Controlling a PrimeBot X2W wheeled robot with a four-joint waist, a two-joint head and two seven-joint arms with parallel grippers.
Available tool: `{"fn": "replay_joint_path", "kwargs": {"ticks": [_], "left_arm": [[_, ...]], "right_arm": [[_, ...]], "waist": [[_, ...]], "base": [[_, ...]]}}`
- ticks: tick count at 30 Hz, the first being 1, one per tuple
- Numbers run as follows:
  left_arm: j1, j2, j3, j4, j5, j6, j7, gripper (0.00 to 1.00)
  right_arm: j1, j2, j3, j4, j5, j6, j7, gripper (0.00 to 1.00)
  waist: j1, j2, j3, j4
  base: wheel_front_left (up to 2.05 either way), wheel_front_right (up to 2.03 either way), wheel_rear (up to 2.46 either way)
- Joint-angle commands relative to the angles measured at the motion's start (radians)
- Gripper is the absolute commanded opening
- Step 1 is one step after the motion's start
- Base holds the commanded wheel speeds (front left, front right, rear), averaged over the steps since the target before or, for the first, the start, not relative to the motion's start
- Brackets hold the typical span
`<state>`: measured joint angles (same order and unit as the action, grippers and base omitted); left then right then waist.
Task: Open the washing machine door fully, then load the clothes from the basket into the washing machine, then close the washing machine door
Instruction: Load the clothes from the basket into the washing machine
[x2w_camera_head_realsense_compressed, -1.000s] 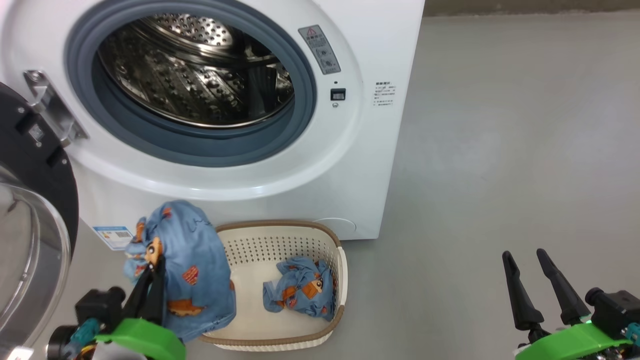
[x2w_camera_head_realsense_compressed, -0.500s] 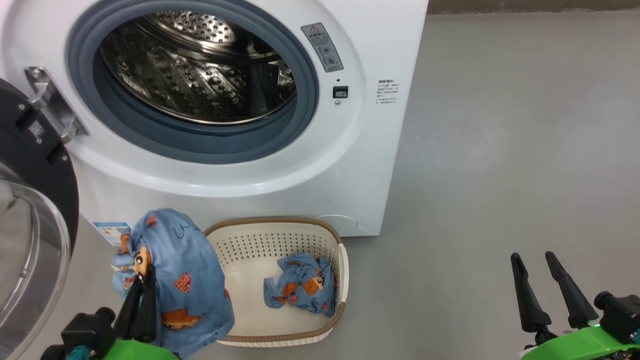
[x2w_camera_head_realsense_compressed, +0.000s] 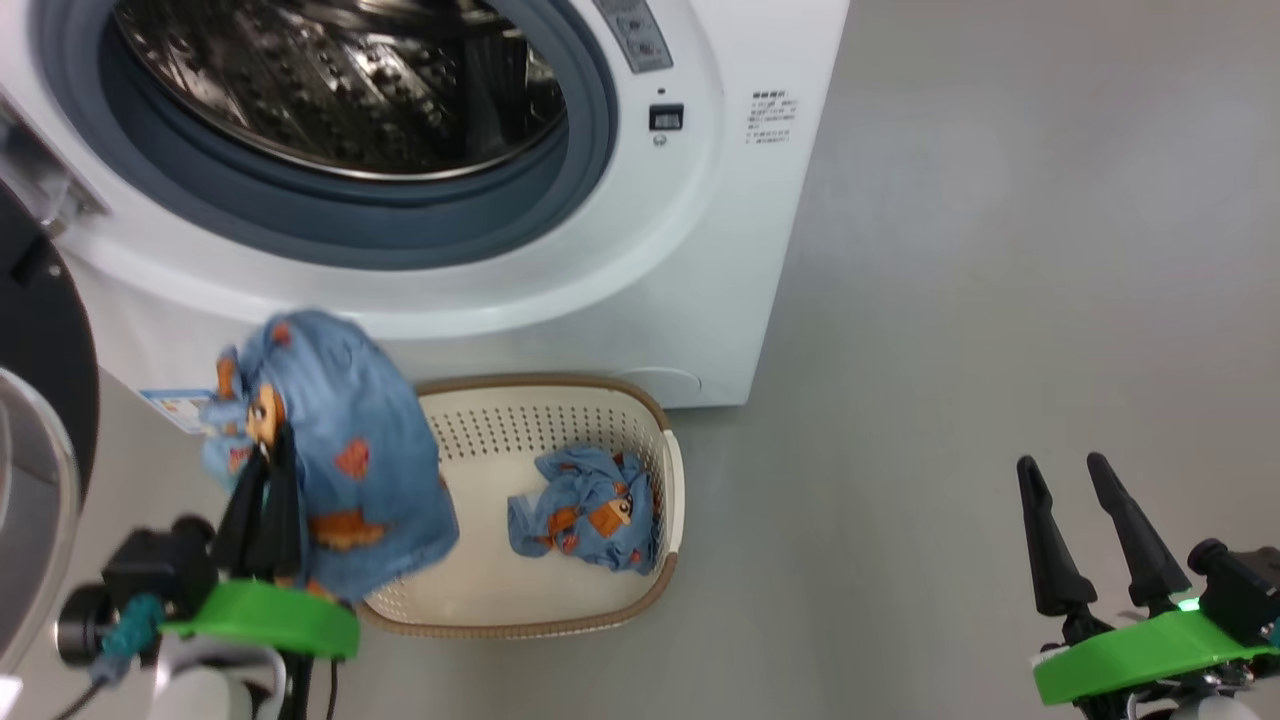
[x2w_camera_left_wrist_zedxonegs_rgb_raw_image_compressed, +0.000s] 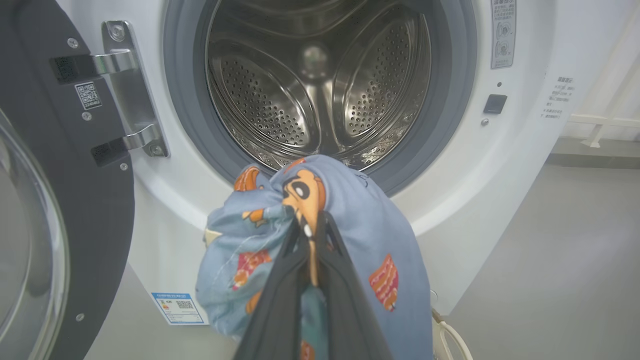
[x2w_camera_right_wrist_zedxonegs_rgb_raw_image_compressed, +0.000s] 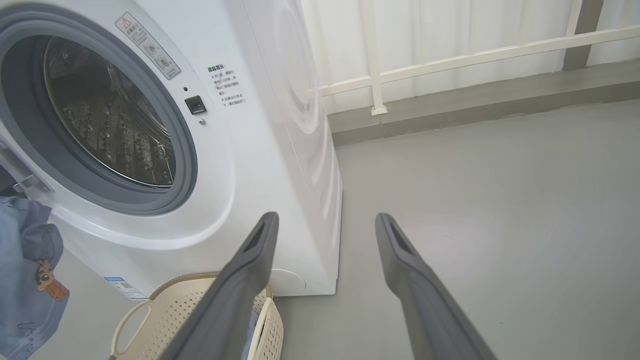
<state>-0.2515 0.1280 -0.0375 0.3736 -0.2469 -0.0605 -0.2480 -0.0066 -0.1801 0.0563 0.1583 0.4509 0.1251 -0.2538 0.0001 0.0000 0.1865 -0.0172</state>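
My left gripper is shut on a blue garment printed with orange figures, which hangs over the left end of the cream basket, below the washing machine opening. In the left wrist view the garment drapes over my fingers just below the steel drum. The washing machine door stands swung open at the left, hinge showing. Another blue garment lies crumpled in the basket. My right gripper stands open over bare floor at the lower right.
Grey floor stretches to the right of the machine. A white railing and a low kerb run behind it. A blue energy label sits low on the machine's front, and the basket's rim and handle lie by my right fingers.
The head view has tilted down and shifted, so the drum sits higher in it. My left gripper has lifted the held garment a little higher toward the machine's front. The right gripper is unchanged.
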Motion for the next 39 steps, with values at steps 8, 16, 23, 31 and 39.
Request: {"fn": "replay_joint_path", "kwargs": {"ticks": [8, 16, 23, 31, 39], "left_arm": [[-0.231, 0.023, 0.039, 0.011, 0.024, -0.024, -0.014, 0.00], [-0.510, 0.052, 0.046, 0.147, 0.041, -0.036, -0.014, 0.00], [-0.745, 0.095, 0.051, 0.355, 0.049, -0.046, -0.014, 0.00], [-0.946, 0.162, 0.076, 0.572, 0.054, -0.041, -0.014, 0.00], [-1.069, 0.225, 0.093, 0.600, 0.076, -0.020, -0.014, 0.00]], "right_arm": [[-0.090, 0.006, 0.026, -0.030, 0.000, 0.006, -0.008, 1.00], [-0.153, 0.029, 0.053, -0.033, -0.002, 0.006, -0.008, 1.00], [-0.205, 0.054, 0.092, -0.027, 0.006, 0.006, -0.008, 1.00], [-0.237, 0.084, 0.130, -0.029, 0.013, 0.006, -0.008, 1.00], [-0.253, 0.103, 0.144, -0.034, 0.019, 0.006, -0.008, 1.00]], "waist": [[-0.0001, 0.0000, 0.124, -0.036], [-0.0001, 0.0000, 0.193, -0.072], [-0.0001, 0.0000, 0.246, -0.129], [-0.0001, 0.0000, 0.308, -0.212], [-0.0001, 0.0000, 0.368, -0.266]], "base": [[0.00, 0.00, 0.00], [0.00, 0.00, 0.00], [0.00, 0.00, 0.00], [0.00, 0.00, 0.00], [0.00, 0.00, 0.00]]}}
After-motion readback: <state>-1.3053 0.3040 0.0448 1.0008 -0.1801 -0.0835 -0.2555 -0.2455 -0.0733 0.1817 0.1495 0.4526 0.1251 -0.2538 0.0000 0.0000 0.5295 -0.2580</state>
